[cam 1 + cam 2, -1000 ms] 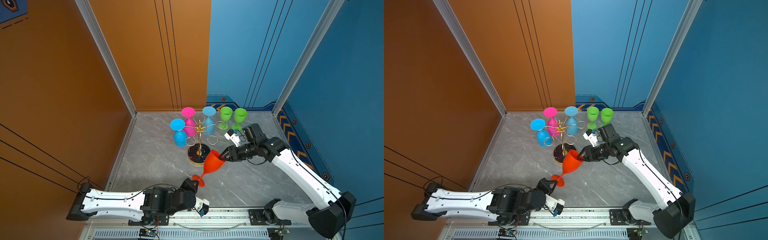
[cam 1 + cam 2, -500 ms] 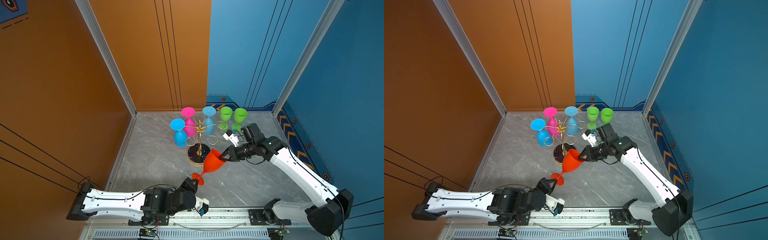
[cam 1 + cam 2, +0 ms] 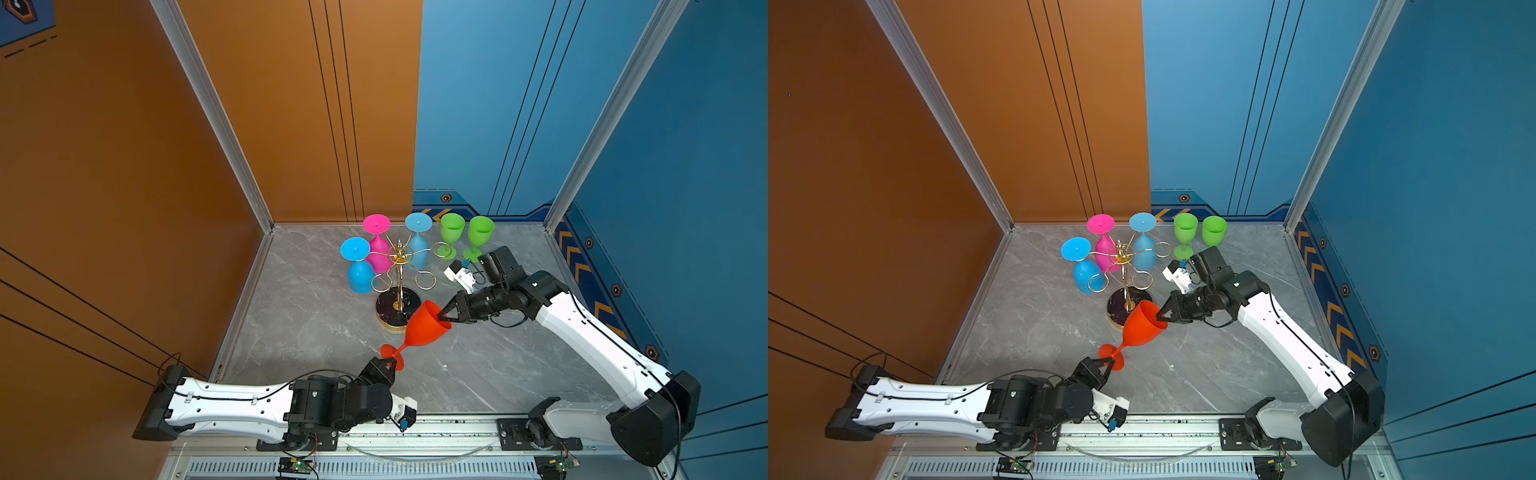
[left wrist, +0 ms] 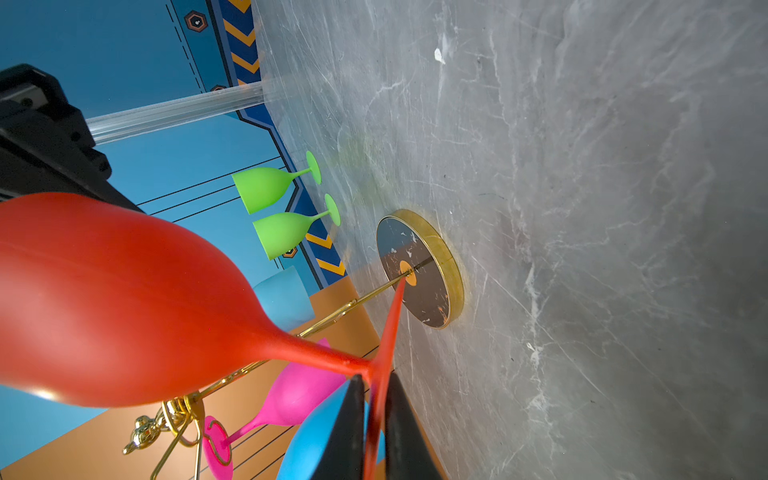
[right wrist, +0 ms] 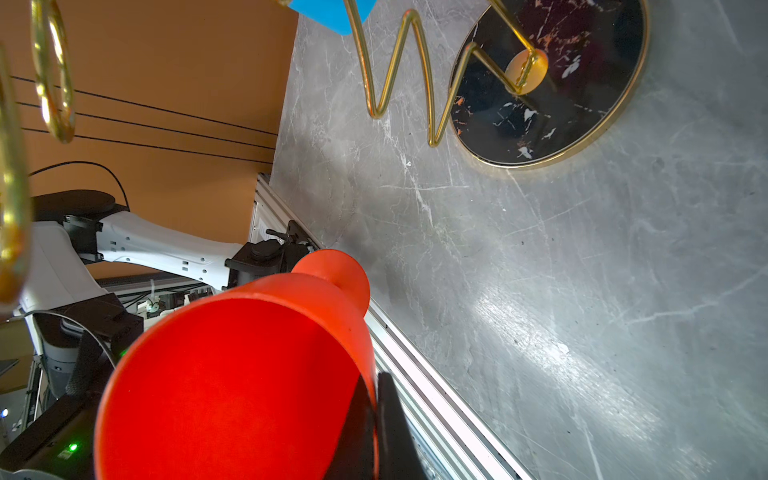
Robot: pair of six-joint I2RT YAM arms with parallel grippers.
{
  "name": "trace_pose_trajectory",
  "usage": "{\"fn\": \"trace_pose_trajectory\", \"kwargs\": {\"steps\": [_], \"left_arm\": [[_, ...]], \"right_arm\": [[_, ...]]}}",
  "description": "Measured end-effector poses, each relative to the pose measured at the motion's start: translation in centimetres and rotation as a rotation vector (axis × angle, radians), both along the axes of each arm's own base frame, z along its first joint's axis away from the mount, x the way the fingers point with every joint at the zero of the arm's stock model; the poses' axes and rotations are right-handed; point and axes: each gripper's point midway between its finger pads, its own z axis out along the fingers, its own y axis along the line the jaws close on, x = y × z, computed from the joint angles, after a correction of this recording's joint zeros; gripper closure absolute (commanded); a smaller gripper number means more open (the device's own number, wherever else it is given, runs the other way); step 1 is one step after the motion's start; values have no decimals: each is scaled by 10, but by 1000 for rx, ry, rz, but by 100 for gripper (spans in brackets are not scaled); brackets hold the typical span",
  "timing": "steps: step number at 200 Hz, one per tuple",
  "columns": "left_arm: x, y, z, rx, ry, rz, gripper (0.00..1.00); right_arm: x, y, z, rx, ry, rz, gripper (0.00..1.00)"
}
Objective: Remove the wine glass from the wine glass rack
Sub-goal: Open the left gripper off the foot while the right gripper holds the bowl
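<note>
Grey marble table [image 3: 307,316] is filling a booth, with an orange wall [image 3: 104,166] and a blue wall [image 3: 685,166] closing in around the wine glass rack [image 3: 400,252]. The red wine glass [image 3: 428,328] is off the rack and hanging in the air just on the arms' side of the rack's black base. Its bowl is overlapping the base's gold rim in both top views.

The right gripper [image 3: 444,316] is clamping the bowl's rim, one finger [image 5: 392,419] outside and the other inside. The left gripper [image 3: 388,365] is sitting at the opposite end, jaws narrow, with the foot edge-on between its fingers [image 4: 345,436]. Can't tell if they're actually pressing on it.

The glass is lying tilted. Its long axis is running from the foot, the end farther from the rack, up to the open mouth beside the base, and the mouth is facing up and toward the right arm.

A pink glass [image 3: 379,257] and two blue glasses [image 3: 360,274] are hanging upside down on the rack, and two green glasses [image 3: 452,228] are standing upright just beside it.
</note>
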Motion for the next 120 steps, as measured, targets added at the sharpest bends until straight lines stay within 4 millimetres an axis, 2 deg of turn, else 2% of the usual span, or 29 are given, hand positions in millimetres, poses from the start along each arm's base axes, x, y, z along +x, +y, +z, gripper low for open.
{"fn": "trace_pose_trajectory", "kwargs": {"steps": [72, 120], "left_arm": [[0, -5, 2, -83, 31, 27, 66], [2, -16, 15, -310, 98, 107, 53]], "right_arm": [[8, -14, -3, -39, -1, -52, 97], [15, -33, -8, -113, -38, -107, 100]]}}
